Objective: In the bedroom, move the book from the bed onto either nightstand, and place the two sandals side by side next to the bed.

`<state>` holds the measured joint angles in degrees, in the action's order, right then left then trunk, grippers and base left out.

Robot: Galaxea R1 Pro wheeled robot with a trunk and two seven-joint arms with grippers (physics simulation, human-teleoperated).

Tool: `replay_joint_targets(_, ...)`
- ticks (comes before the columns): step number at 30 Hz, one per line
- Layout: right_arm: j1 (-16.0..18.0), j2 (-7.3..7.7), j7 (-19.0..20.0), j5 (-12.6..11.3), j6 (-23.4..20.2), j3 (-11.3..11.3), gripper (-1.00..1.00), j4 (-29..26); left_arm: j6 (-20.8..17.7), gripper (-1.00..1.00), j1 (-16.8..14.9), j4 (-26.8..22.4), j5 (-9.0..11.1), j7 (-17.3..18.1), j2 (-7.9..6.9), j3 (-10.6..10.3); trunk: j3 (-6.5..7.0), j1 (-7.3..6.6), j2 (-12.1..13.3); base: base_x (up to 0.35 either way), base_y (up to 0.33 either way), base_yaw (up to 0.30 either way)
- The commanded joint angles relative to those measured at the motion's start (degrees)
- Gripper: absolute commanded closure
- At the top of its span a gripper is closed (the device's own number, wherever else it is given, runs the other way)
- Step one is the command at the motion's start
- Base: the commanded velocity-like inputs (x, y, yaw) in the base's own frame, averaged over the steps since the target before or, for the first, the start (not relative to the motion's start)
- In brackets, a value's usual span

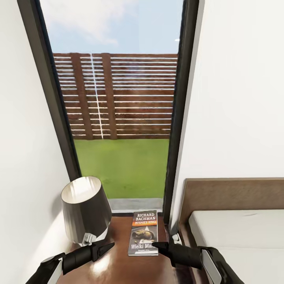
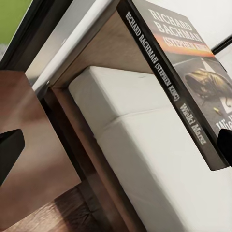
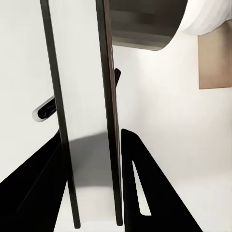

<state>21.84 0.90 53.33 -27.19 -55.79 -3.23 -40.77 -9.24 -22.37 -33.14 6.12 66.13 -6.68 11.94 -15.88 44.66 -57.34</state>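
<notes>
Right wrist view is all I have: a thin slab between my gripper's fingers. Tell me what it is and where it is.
Observer: It is the book, cover up, over the nightstand. The right gripper is at its near corner.
Operator: Give me the left gripper.
Observer: The left gripper is open. It is by the base of the lamp, apart from the book.
Operator: Report the bed.
Observer: The bed stands right beside the nightstand, on the robot's right, with its brown headboard against the wall.
</notes>
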Motion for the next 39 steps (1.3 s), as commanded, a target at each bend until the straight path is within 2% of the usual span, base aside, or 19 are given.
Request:
replay_joint_targets(1,0.04,-0.01,0.27,0.12,-0.21,-0.11,1.0,0.01,-0.6,-1.0,-0.04,0.0,0.21,0.23,0.0,0.06,-0.26,0.23,-0.47,0.0,0.0,0.0)
replay_joint_targets(39,0.04,-0.28,0.28,0.12,-0.25,-0.09,1.0,0.06,-0.6,-1.0,-0.04,0.0,0.21,0.23,0.09,0.01,-7.08,8.58,-15.71,0.0,0.0,0.0)
